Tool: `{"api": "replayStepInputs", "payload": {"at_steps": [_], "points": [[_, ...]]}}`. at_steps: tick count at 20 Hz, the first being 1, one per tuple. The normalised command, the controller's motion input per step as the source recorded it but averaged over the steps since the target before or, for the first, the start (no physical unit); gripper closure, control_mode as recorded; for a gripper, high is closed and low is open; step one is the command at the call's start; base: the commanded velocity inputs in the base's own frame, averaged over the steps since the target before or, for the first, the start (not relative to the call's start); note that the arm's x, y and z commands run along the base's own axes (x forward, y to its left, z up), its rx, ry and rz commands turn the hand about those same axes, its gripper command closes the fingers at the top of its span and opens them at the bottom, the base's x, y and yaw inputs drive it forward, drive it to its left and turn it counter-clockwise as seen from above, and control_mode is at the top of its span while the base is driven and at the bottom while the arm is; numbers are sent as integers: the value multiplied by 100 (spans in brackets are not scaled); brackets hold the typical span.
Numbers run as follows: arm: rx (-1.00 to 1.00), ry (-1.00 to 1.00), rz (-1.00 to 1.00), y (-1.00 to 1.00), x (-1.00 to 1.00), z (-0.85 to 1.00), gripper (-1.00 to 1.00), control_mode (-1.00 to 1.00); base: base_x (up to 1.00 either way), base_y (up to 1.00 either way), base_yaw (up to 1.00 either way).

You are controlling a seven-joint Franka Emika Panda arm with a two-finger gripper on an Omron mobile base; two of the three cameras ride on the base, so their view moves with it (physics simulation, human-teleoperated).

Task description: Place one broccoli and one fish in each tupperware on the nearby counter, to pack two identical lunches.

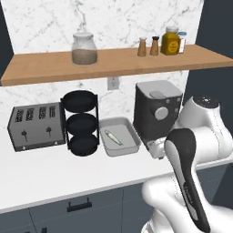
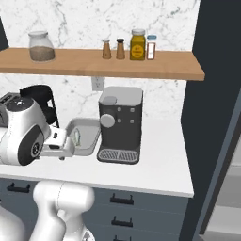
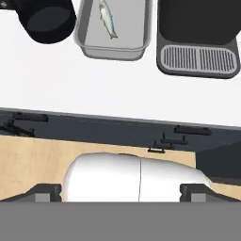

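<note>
Tupperware (image 1: pixel 119 136) sits on the white counter (image 1: pixel 45 175), center of the left base view, between the black three-tier round rack (image 1: pixel 81 123) on its left and the grey coffee machine (image 1: pixel 157 111) on its right. One fish (image 1: pixel 113 137) lies inside it, roughly diagonal on the tray floor. No broccoli visible in the tray.

In the hand view the same tupperware (image 3: pixel 113 49) is at top center, fish (image 3: pixel 107 18) inside toward the upper part of the frame, the rack's lowest round tier (image 3: pixel 46 20) at upper left, the coffee machine drip grate (image 3: pixel 197 60) at upper right. Dark cabinet fronts with handles run across mid-frame under the counter edge.

In the right base view the tupperware (image 2: pixel 89 132) shows at mid-left, just beside the coffee machine (image 2: pixel 120 123), partly hidden by the arm's white joint.

Gripper (image 3: pixel 120 193): its two dark tips sit far apart at the bottom corners of the hand view, jaws spread wide, nothing between them. It is well apart from the tray, back over the floor side of the counter edge.

Silver four-slot toaster (image 1: pixel 36 125) at far left of the counter. Wooden shelf (image 1: pixel 113 63) above carries a glass jar (image 1: pixel 84 48), two shakers (image 1: pixel 148 46) and a yellow jar (image 1: pixel 171 42).
</note>
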Motion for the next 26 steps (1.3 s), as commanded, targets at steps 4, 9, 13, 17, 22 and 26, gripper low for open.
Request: {"api": "replayStepInputs", "payload": {"at_steps": [4,9,13,17,22,26], "points": [[0,0,0,0,0,0,-100,100,-100,-58,-25],[0,0,0,0,0,0,-100,100,-89,-70,-34],[0,0,0,0,0,0,-100,100,-41,-87,-48],[0,0,0,0,0,0,-100,100,31,-100,-28],[0,0,0,0,0,0,-100,100,63,-81,-1],[0,0,0,0,0,0,-100,100,46,-35,0]]}}
